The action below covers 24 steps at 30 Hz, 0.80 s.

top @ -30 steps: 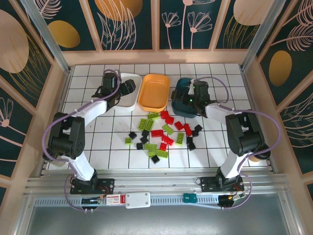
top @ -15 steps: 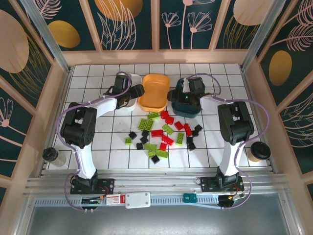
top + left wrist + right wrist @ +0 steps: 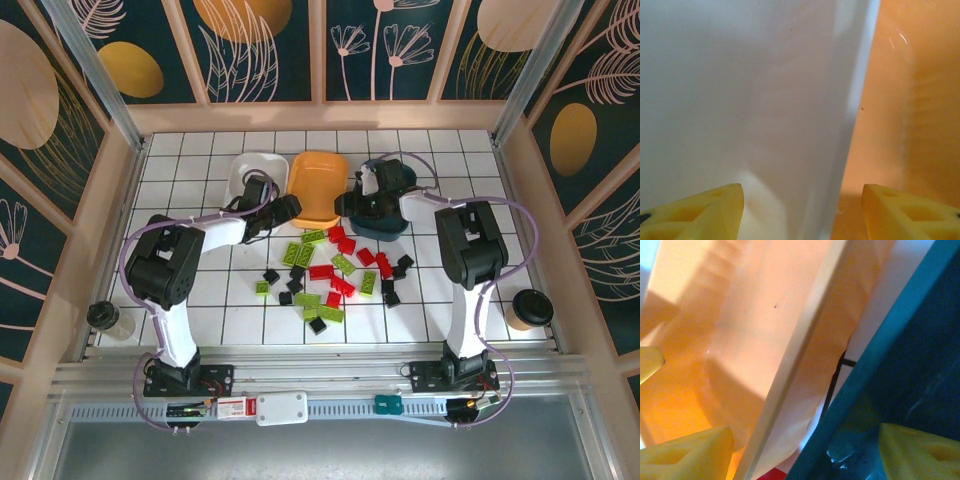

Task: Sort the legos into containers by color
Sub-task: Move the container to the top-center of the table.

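Note:
Red, lime green and black legos [image 3: 330, 270] lie scattered mid-table in front of three trays. The white tray [image 3: 250, 168], orange tray [image 3: 318, 180] and dark teal tray [image 3: 395, 222] stand in a row. My left gripper [image 3: 287, 208] is open, its yellow fingers [image 3: 695, 215] straddling the touching rims of the white tray [image 3: 740, 100] and orange tray [image 3: 910, 100]. My right gripper [image 3: 350, 203] is open too, its fingers [image 3: 687, 457] spanning the orange tray's rim [image 3: 790, 365] and the teal tray's wall [image 3: 900, 340]. A red lego [image 3: 767, 474] peeks in below. Neither gripper holds anything.
A dark-lidded cup [image 3: 105, 318] stands at the table's left edge and another cup [image 3: 527, 308] at the right edge. Wooden frame walls close in the tiled table on three sides.
The left gripper has swung right from over the white tray to the white–orange seam. The right gripper has moved left from the teal tray toward the orange tray's right rim.

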Each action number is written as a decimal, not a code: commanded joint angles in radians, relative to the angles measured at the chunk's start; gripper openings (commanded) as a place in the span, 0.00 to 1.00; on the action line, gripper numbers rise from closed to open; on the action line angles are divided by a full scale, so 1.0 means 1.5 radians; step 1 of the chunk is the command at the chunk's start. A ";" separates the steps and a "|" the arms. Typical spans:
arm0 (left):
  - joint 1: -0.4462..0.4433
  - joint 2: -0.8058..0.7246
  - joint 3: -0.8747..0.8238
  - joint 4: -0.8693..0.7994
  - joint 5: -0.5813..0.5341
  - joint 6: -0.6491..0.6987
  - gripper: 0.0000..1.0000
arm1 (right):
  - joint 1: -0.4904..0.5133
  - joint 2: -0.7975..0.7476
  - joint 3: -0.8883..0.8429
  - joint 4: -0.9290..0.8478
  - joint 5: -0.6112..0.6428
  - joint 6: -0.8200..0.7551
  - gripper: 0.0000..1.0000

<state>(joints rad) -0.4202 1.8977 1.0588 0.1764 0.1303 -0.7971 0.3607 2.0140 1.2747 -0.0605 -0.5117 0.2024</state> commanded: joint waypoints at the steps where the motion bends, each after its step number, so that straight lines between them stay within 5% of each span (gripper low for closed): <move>1: -0.017 -0.040 -0.028 0.027 0.004 -0.053 0.63 | 0.014 0.014 0.020 -0.033 -0.019 -0.025 0.76; 8: -0.040 -0.062 -0.053 0.035 -0.002 -0.081 0.61 | 0.042 0.015 0.023 -0.039 -0.004 -0.031 0.74; 13: -0.041 -0.095 -0.034 -0.021 -0.059 -0.055 0.67 | 0.040 -0.024 0.008 -0.025 0.067 -0.017 0.84; 17: -0.041 -0.145 -0.003 -0.063 -0.112 -0.025 0.75 | 0.040 -0.092 -0.004 -0.025 0.145 -0.006 0.99; 19: -0.041 -0.180 -0.001 -0.069 -0.129 -0.007 0.77 | 0.040 -0.133 -0.020 -0.021 0.175 0.003 0.99; 24: -0.041 -0.294 -0.038 -0.070 -0.137 0.022 0.99 | 0.059 -0.295 -0.136 0.004 0.258 0.054 0.99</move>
<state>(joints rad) -0.4770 1.5463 1.0153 0.0895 -0.0441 -0.8062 0.4244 1.6989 1.1507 -0.0792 -0.2333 0.2264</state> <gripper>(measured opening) 0.980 0.989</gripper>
